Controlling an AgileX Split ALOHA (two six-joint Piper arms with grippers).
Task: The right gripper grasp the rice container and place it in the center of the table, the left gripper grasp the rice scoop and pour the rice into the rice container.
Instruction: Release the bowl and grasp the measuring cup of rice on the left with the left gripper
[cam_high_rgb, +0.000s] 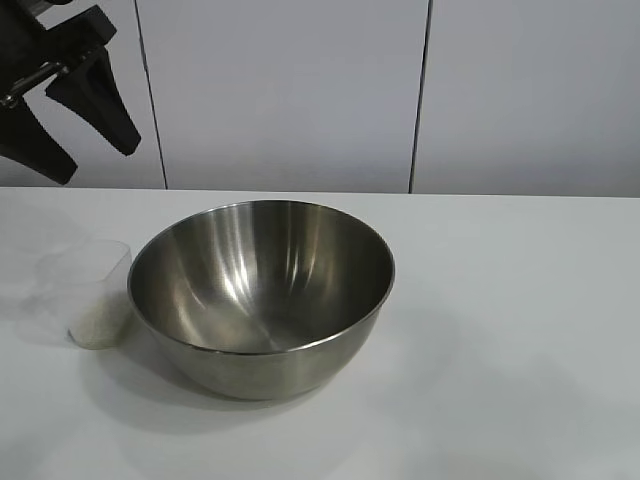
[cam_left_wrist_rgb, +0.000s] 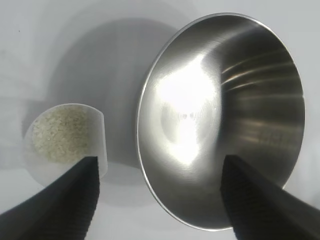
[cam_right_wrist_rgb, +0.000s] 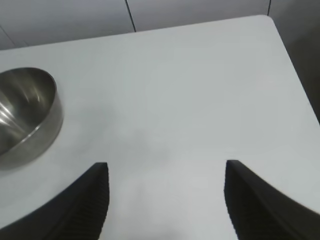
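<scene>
The steel rice container (cam_high_rgb: 262, 290) stands empty near the middle of the white table (cam_high_rgb: 520, 330). The translucent rice scoop (cam_high_rgb: 92, 292) stands upright just left of it, with white rice (cam_high_rgb: 98, 325) in its bottom. My left gripper (cam_high_rgb: 92, 138) is open and empty, high above the table's left side. In the left wrist view the left gripper (cam_left_wrist_rgb: 160, 165) hangs over the scoop (cam_left_wrist_rgb: 65, 135) and the container (cam_left_wrist_rgb: 220, 120). My right gripper (cam_right_wrist_rgb: 165, 167) is open and empty over bare table, with the container (cam_right_wrist_rgb: 25, 115) off to one side; it is out of the exterior view.
A white panelled wall (cam_high_rgb: 300, 90) runs behind the table. The table's far edge and corner (cam_right_wrist_rgb: 270, 20) show in the right wrist view.
</scene>
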